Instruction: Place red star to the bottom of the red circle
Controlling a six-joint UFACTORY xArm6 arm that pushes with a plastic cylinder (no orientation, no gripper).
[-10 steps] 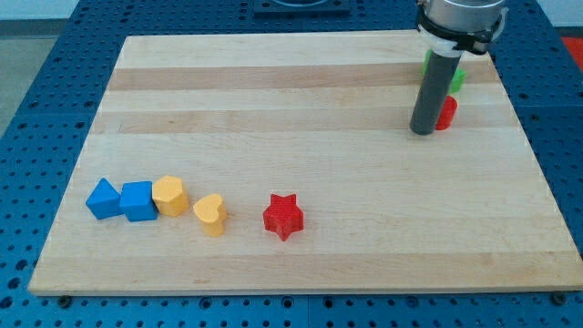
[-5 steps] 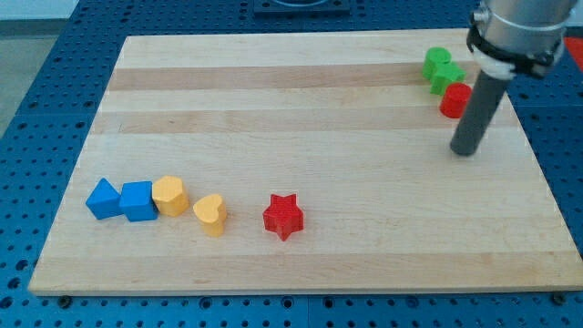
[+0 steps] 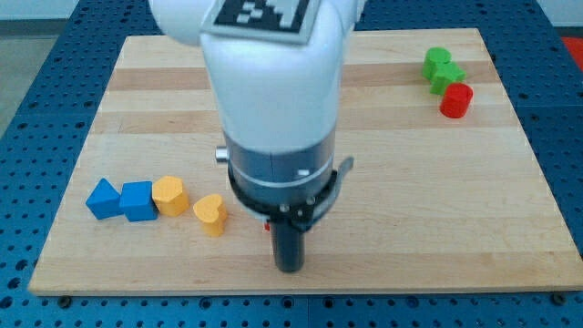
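The red circle [image 3: 455,100] sits at the view's upper right, just below two green blocks. The arm now fills the middle of the view, and its dark rod comes down near the board's bottom edge. My tip [image 3: 290,270] rests on the board to the right of and a little below the yellow heart [image 3: 211,215]. The red star is almost wholly hidden behind the rod and the arm's collar; only a small red sliver [image 3: 267,227] shows at the rod's left side. Whether the tip touches the star cannot be told.
Two green blocks [image 3: 437,62] [image 3: 448,77] touch each other at the upper right. At the lower left stands a row: a blue block [image 3: 103,198], a blue cube [image 3: 138,200], a yellow hexagon-like block [image 3: 170,195] and the yellow heart.
The rod has swung from beside the red circle at the upper right down to the bottom middle, now covering the red star. The red circle has moved a little up and to the right; the other blocks have not moved.
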